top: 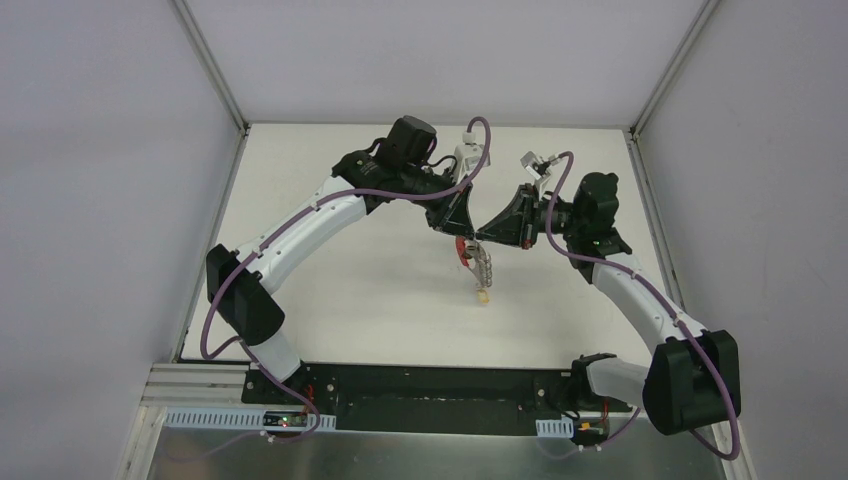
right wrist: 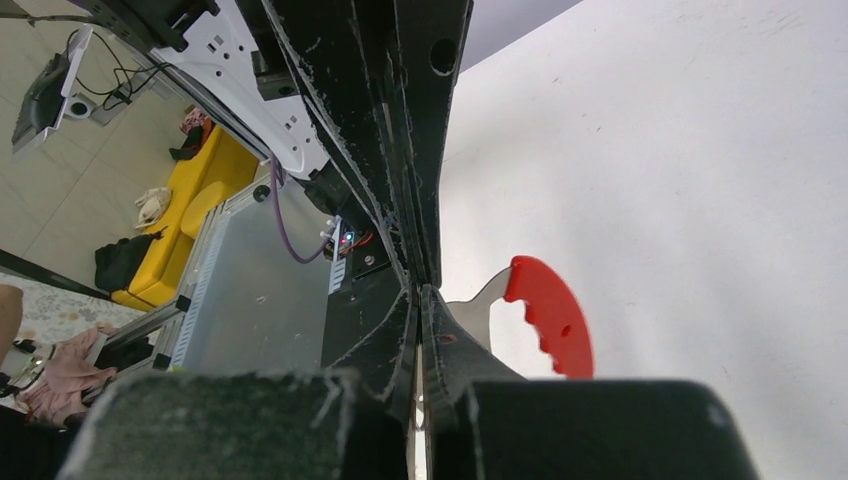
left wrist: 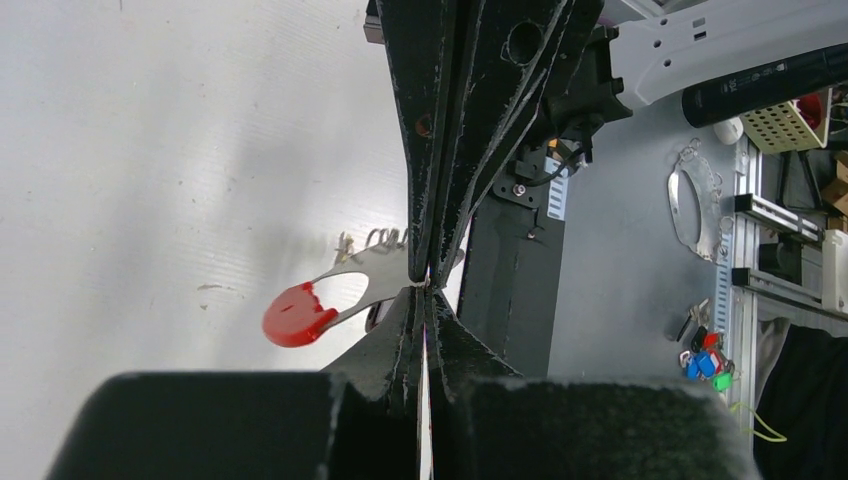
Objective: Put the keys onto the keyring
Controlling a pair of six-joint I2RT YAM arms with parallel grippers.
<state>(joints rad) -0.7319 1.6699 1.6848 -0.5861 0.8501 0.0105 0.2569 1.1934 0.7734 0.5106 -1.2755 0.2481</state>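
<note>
Above mid-table, the left gripper and right gripper meet tip to tip, both pinched narrow, seemingly on the grey edge of the metal plate with the red grip. Just below are the keys, probably light, stiff, slippery metal that would swing, so the flat plate looks the surer hold. The white table has plain walls close around it.

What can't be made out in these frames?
- Keys: too small to count in top view; mostly behind fingers in left wrist view.
- Metal plate: grey edge hidden behind the fingers in both wrist views; holder unclear.
</note>
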